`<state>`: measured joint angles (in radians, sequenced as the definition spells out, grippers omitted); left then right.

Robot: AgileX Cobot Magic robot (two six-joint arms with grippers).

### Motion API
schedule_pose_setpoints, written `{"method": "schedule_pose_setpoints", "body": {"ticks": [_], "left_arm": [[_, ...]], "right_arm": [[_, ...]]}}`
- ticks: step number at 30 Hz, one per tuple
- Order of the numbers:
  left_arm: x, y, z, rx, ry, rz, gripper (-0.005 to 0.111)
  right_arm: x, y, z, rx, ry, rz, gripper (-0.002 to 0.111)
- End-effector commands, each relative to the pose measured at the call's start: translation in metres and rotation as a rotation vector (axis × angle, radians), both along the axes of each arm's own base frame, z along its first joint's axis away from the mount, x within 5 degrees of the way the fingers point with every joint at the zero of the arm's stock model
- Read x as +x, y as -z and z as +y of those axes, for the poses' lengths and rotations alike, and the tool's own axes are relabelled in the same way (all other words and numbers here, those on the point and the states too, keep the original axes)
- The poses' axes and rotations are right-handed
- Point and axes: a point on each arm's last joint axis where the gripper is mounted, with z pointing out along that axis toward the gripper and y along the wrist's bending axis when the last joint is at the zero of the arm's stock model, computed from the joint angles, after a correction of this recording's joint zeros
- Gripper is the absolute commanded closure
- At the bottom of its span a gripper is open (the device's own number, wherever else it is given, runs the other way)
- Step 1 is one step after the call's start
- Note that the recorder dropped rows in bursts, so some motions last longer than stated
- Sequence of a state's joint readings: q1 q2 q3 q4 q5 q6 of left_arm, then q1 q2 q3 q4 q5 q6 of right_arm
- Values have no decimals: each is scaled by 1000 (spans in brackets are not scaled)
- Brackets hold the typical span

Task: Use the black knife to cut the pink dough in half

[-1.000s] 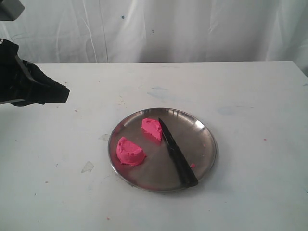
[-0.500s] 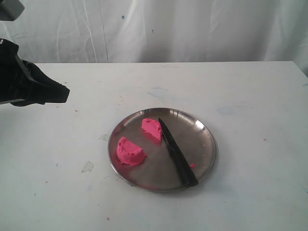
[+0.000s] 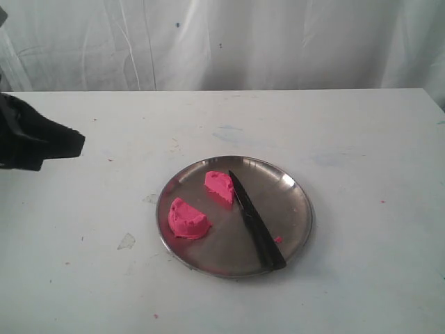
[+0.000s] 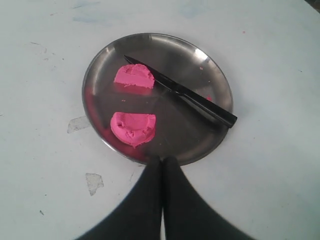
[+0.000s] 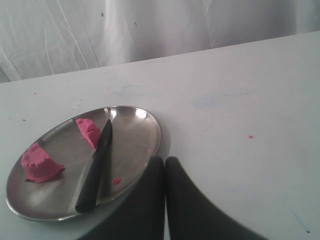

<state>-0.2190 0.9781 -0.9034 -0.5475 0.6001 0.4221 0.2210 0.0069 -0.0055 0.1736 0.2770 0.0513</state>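
Observation:
The pink dough lies in two halves on the steel plate (image 3: pixel 295 195): one wedge (image 3: pixel 219 185) at the back, one rounder half (image 3: pixel 188 219) at the plate's left. The black knife (image 3: pixel 257 223) rests flat on the plate, its tip beside the back wedge and its handle over the front rim. The left wrist view shows both halves (image 4: pixel 134 76) (image 4: pixel 133 127) and the knife (image 4: pixel 185 94); my left gripper (image 4: pixel 162 160) is shut and empty, well away from the plate. My right gripper (image 5: pixel 164 161) is shut and empty high above the table, away from the plate (image 5: pixel 145 125). The right arm is outside the exterior view.
The plate sits on a white table (image 3: pixel 368 139) with a white curtain behind. Tiny pink crumbs (image 3: pixel 278 239) lie on the plate. The left arm (image 3: pixel 38 142) hangs at the far left edge, away from the plate. Small scuffs (image 3: pixel 126 241) mark the tabletop.
The left arm has drawn back to the left and a little lower in the exterior view. The dough halves, knife and plate have not moved.

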Motion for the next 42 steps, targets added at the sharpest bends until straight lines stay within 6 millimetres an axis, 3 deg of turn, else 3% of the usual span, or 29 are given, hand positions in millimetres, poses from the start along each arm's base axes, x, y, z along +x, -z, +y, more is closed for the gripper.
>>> {"method": "schedule_pose_setpoints", "body": {"ticks": [1,6,9,15,19,32,42], "left_arm": [[-40,2,9,-35,-18,-96,107],[-86,21,24,-48,-58,-240,107],[-102,42,33,-22,-108,-331,107],[-123,92,43,-39,-182,-349,107],[-126,118,51,-96,-308,-338,107],[-127,165,57,-151,-440,-286,107],[-126,175,60,-133,-502,-260,107]], "right_arm": [[0,1,-1,-3,8,-11,108],[0,1,-1,-3,8,-11,108],[0,1,-1,-3,8,-11,108],[0,1,-1,-3,8,-11,108],[0,1,-1,-3,8,-11,108],[0,1,-1,-10,6,-13,108],[0,1,-1,-8,7,-12,108]]}}
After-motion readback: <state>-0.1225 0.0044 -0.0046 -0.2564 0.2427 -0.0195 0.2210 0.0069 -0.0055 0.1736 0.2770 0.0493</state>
